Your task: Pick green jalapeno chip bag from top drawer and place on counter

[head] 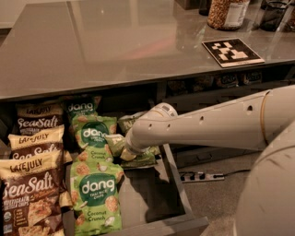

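The top drawer (177, 184) stands open below the counter (115, 41). The olive-green jalapeno chip bag (138, 160) lies crumpled in the drawer's middle, just right of the "dang" bags, mostly covered by my arm. My gripper (130, 150) is down in the drawer right at this bag, under the white wrist (152, 124). The wrist hides most of the gripper and its contact with the bag.
Bright green "dang" bags (94, 189) and brown "Sea Salt" bags (30, 193) fill the drawer's left half. On the counter's far right are a tag marker (233, 50) and a jar (227, 13). A power strip (200, 176) lies on the floor right of the drawer.
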